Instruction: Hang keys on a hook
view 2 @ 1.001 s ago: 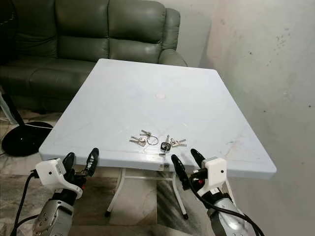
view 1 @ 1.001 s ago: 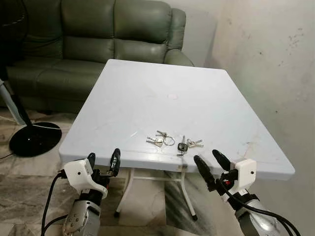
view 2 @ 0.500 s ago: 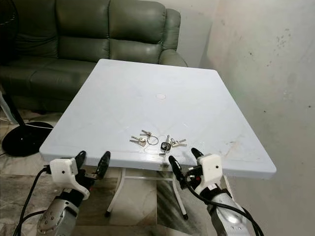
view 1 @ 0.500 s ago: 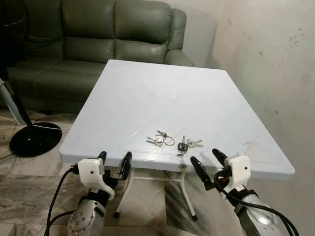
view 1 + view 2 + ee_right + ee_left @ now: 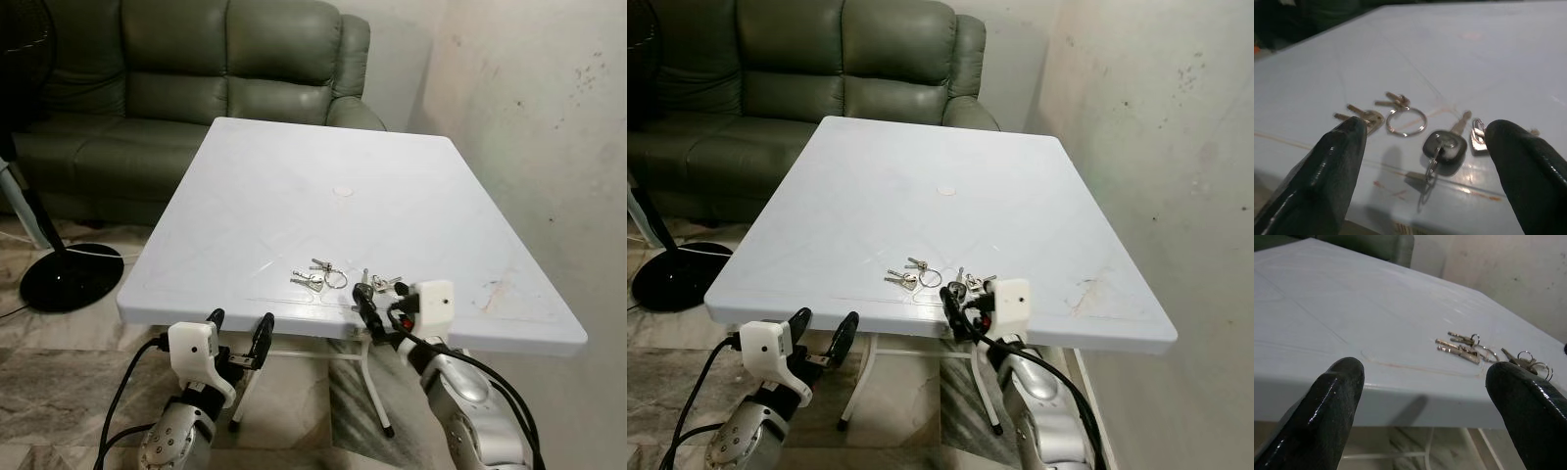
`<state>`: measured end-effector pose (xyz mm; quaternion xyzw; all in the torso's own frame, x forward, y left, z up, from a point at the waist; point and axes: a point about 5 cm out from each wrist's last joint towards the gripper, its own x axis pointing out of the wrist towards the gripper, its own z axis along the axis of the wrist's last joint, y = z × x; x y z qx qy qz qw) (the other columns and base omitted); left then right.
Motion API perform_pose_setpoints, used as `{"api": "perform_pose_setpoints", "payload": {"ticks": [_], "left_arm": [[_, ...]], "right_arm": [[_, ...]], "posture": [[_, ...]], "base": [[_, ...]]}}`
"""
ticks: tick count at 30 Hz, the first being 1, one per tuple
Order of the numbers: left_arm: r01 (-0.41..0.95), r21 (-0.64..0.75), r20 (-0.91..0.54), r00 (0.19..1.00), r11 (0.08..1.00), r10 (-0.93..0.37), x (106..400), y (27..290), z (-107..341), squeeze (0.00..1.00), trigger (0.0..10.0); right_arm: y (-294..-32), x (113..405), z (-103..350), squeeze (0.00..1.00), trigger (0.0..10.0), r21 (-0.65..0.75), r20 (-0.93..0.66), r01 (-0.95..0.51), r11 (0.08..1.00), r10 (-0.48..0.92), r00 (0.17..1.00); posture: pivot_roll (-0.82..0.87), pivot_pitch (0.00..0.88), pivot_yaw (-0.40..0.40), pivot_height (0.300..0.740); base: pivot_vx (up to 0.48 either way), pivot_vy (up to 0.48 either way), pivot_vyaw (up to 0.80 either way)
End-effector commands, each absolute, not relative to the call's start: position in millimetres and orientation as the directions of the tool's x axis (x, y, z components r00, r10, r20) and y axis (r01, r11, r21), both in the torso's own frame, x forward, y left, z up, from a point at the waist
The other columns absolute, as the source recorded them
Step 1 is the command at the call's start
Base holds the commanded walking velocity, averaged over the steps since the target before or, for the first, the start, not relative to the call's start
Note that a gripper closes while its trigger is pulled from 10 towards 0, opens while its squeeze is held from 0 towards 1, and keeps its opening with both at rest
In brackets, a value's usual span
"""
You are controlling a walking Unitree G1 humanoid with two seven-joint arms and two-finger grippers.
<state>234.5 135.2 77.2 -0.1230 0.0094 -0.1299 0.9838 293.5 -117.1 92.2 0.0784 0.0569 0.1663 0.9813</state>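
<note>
A green sofa (image 5: pixel 196 69) stands behind a white table (image 5: pixel 294 186), with a black fan base (image 5: pixel 69 277) on the floor to the left. Near the table's front edge lie 2 bunches of keys: silver keys (image 5: pixel 315 278) on a ring, and just to their right a black-headed key (image 5: pixel 1445 145) with small silver ones. The right gripper (image 5: pixel 377 311) is over the front edge at the black key, fingers spread wide on either side of it. The left gripper (image 5: pixel 238 335) is just in front of the edge, fingers also wide apart.
</note>
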Motion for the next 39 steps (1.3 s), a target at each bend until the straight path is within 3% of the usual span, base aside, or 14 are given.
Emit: {"api": "perform_pose_setpoints", "payload": {"ticks": [1, 6, 17, 30, 31, 32, 35, 36, 37, 39], "left_arm": [[0.267, -0.245, 0.018, 0.963, 0.932, -0.271, 234, 132, 81, 0.0, 10.0], [0.257, -0.242, 0.017, 0.965, 0.936, -0.261, 234, 133, 81, 0.0, 10.0], [0.241, -0.254, 0.015, 0.969, 0.937, -0.245, 233, 134, 82, 0.0, 10.0], [0.237, -0.251, 0.014, 0.97, 0.939, -0.241, 234, 135, 83, 0.0, 10.0], [0.235, -0.253, 0.016, 0.971, 0.938, -0.239, 234, 135, 83, 0.0, 10.0], [0.235, -0.253, 0.016, 0.971, 0.938, -0.239, 234, 135, 83, 0.0, 10.0], [0.234, -0.253, 0.015, 0.971, 0.939, -0.238, 235, 134, 83, 0.0, 10.0], [0.234, -0.252, 0.015, 0.971, 0.939, -0.238, 235, 134, 83, 0.0, 10.0], [0.234, -0.25, 0.016, 0.971, 0.939, -0.238, 235, 134, 83, 0.0, 10.0], [0.233, -0.251, 0.016, 0.971, 0.94, -0.237, 235, 134, 83, 0.0, 10.0]], "right_arm": [[-111, 297, 88, 0.0, 10.0, 0.162, -0.128, -0.29, 0.943, 0.311, 0.942], [-104, 300, 84, 0.0, 10.0, 0.083, -0.164, -0.221, 0.972, 0.232, 0.959], [-102, 299, 76, 0.0, 10.0, 0.064, -0.225, -0.107, 0.992, 0.119, 0.967], [-92, 302, 76, 0.0, 10.0, 0.068, -0.223, -0.076, 0.995, 0.089, 0.971], [-89, 302, 77, 0.0, 9.3, 0.074, -0.217, -0.074, 0.995, 0.088, 0.972], [-89, 302, 77, 0.0, 9.3, 0.074, -0.217, -0.074, 0.995, 0.088, 0.972], [-88, 303, 78, 0.0, 5.5, 0.085, -0.205, -0.071, 0.994, 0.087, 0.975], [-87, 303, 79, 0.0, 5.4, 0.082, -0.199, -0.067, 0.994, 0.082, 0.976], [-86, 304, 80, 0.0, 2.8, 0.087, -0.196, -0.067, 0.994, 0.083, 0.977], [-85, 304, 81, 0.0, 2.3, 0.082, -0.19, -0.064, 0.995, 0.078, 0.979]], "posture": [[0.05, 0.049, -0.083, 0.74], [0.06, 0.058, -0.085, 0.74], [0.06, 0.066, -0.092, 0.74], [0.07, 0.066, -0.089, 0.74], [0.07, 0.066, -0.089, 0.74], [0.07, 0.066, -0.089, 0.74], [0.07, 0.064, -0.088, 0.74], [0.07, 0.064, -0.088, 0.74], [0.07, 0.063, -0.088, 0.74], [0.07, 0.063, -0.088, 0.74]], "base": [[0.0, 0.0, 0.0], [0.0, 0.0, 0.0], [0.0, 0.0, 0.0], [0.0, 0.0, 0.0], [0.0, 0.0, 0.0], [0.0, 0.0, 0.0], [0.0, 0.0, 0.0], [0.0, 0.0, 0.0], [0.0, 0.0, 0.0], [0.0, 0.0, 0.0]]}}
